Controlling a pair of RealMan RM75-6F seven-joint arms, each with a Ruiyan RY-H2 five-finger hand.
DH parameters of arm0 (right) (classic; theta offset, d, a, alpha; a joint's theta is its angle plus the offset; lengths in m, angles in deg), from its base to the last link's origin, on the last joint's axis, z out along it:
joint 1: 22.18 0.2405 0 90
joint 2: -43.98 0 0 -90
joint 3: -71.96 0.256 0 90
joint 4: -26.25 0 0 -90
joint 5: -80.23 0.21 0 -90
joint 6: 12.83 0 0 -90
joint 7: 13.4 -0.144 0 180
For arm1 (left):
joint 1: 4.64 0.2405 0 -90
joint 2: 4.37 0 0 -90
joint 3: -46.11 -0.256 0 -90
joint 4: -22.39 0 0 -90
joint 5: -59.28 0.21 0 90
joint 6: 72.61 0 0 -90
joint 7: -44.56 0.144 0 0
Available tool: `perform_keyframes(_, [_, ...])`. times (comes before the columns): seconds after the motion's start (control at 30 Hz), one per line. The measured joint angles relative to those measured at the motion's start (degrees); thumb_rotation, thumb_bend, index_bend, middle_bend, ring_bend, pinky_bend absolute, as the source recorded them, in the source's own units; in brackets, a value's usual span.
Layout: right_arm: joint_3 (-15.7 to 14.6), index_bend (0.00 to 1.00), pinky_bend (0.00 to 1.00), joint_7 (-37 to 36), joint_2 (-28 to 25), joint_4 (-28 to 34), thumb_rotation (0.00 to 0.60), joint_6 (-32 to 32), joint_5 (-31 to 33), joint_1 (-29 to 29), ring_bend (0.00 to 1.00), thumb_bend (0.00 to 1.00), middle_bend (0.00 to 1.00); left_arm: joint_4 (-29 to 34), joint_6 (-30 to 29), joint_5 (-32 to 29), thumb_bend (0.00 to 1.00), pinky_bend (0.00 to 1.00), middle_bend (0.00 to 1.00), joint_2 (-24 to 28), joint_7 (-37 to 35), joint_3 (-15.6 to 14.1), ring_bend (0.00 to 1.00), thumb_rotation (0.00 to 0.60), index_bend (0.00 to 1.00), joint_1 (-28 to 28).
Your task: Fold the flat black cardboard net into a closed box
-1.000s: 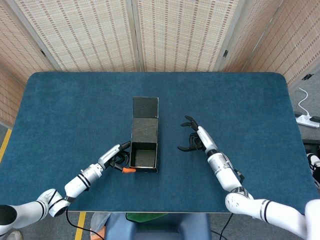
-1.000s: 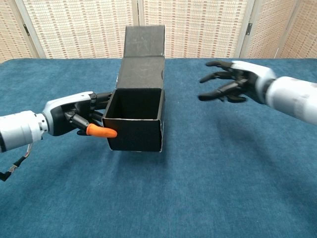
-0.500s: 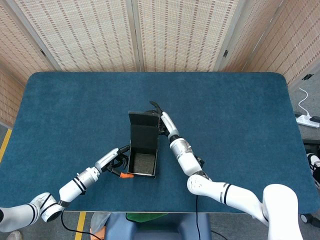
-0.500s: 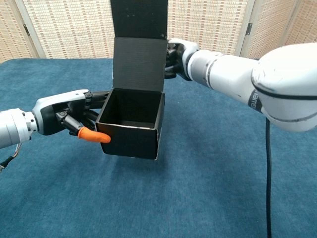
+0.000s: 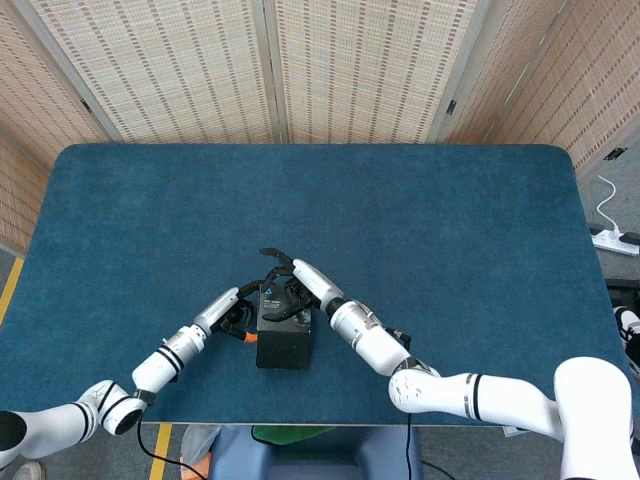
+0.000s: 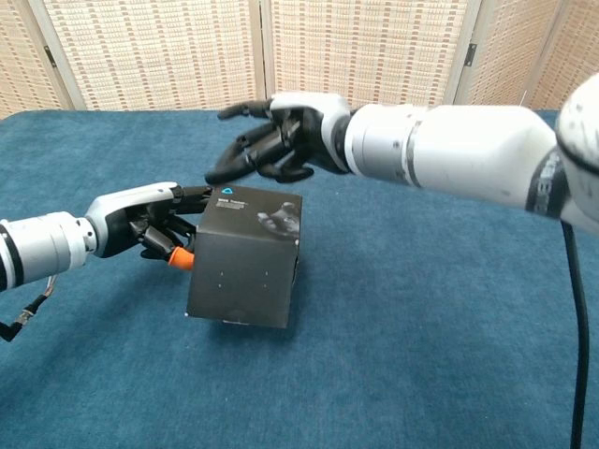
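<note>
- Your black cardboard box (image 6: pixel 245 257) stands on the blue bench (image 5: pixel 460 230), near the middle of its front edge, lid flap lying down over the top so the box looks closed.
- Your left robot hand (image 6: pixel 150 223) presses against the box's left side wall, fingers curled against the card and an orange fingertip (image 6: pixel 180 258) touching that wall; you hold the box steady there.
- Your right robot hand (image 6: pixel 271 140) hangs just above the rear of the lid, fingers spread apart and holding nothing; in the chest view a gap shows between fingertips and lid.
- From the head view, both robot hands meet at the box, the left (image 5: pixel 232 313) beside it, the right (image 5: pixel 287 278) over its far end.
- A small printed label (image 6: pixel 279 221) shows on the lid.
</note>
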Motion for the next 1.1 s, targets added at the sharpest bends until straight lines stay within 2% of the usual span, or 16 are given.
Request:
perform_keyframes(0.1, [-3.52, 0.10, 1.00, 6.43, 1.03, 0.02, 0.600, 4.21, 0.30, 0.94, 0.80, 0.00, 0.38, -0.38, 1.50, -2.23, 0.24, 0.98, 0.39, -0.91, 2.59, 1.14, 0.71, 0.600, 0.33, 0.43])
perform_keyframes(0.23, [-7.06, 0.11, 1.00, 13.27, 3.18, -0.42, 0.600, 10.34, -0.05, 1.78, 0.80, 0.00, 0.37, -0.15, 3.55, -1.92, 0.23, 0.98, 0.17, -0.18, 4.26, 0.90, 0.70, 0.600, 0.04, 0.39])
perform_keyframes(0.27, [-7.55, 0.11, 1.00, 14.23, 3.61, -0.58, 0.600, 11.28, -0.29, 1.85, 0.80, 0.00, 0.37, 0.06, 4.18, -1.55, 0.23, 0.98, 0.13, 0.41, 4.92, 0.64, 0.70, 0.600, 0.01, 0.22])
perform_keyframes(0.37, [-8.56, 0.12, 1.00, 16.20, 4.74, -1.24, 0.600, 13.29, -1.43, 1.78, 0.80, 0.00, 0.36, 0.77, 5.17, -0.84, 0.23, 0.98, 0.07, 1.78, 6.93, 0.12, 0.69, 0.600, 0.00, -0.12])
perform_keyframes(0.63, [-9.24, 0.12, 1.00, 17.77, 5.58, -1.41, 0.600, 15.49, -5.16, 0.67, 0.80, 0.00, 0.35, 3.29, 5.04, -0.74, 0.21, 0.97, 0.00, 4.93, 16.10, -0.27, 0.67, 0.600, 0.00, 0.22])
perform_keyframes(0.83, [-10.07, 0.14, 1.00, 19.68, 6.47, -1.54, 0.600, 17.85, -8.97, -0.06, 0.80, 0.00, 0.35, 6.79, 4.13, -2.73, 0.19, 0.95, 0.00, 8.16, 28.14, -0.21, 0.67, 0.600, 0.00, 1.26])
perform_keyframes(1.1, [-13.25, 0.19, 1.00, 26.75, 9.87, -4.25, 0.600, 23.06, -15.90, -0.72, 0.80, 0.00, 0.35, 18.88, 1.55, -9.17, 0.20, 0.95, 0.00, 15.62, 47.44, 0.56, 0.67, 0.600, 0.00, 3.60])
